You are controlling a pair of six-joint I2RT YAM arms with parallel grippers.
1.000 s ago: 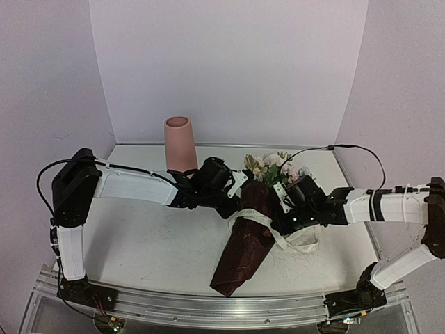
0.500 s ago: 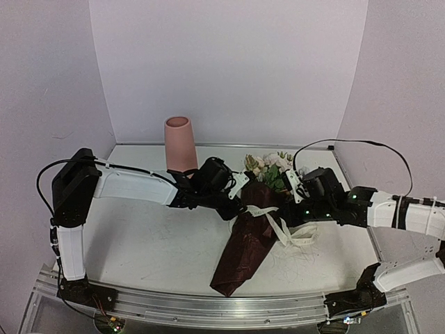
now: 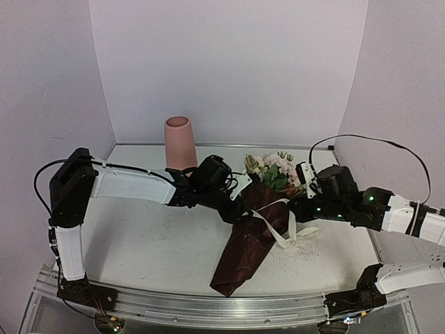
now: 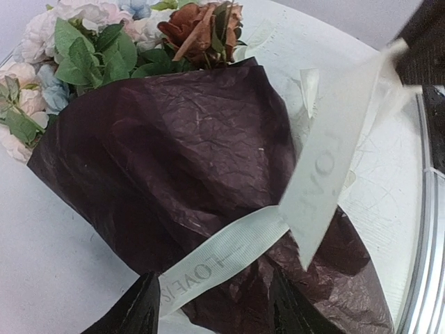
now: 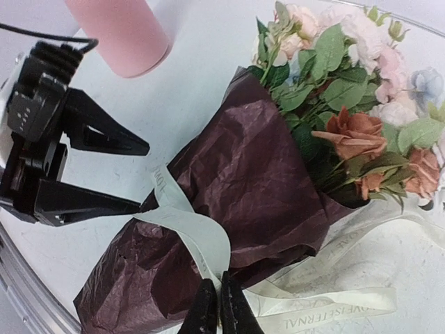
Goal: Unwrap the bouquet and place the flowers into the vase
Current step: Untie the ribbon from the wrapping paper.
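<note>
Pinching the ribbon (image 5: 195,240) in closed jaws, apparently to untie it, the right gripper (image 5: 213,306) flanks the bouquet (image 3: 254,223) lying on the table (image 3: 153,243), whose wrapping (image 4: 188,153) the left gripper's (image 5: 144,177) half-open, empty jaws straddle, vase (image 3: 179,142) upright behind.

maroon crinkled paper (image 5: 243,181), cream lettered ribbon (image 5: 201,236), salmon-pink vase (image 5: 118,31), pink and peach flowers (image 5: 354,132).
</note>
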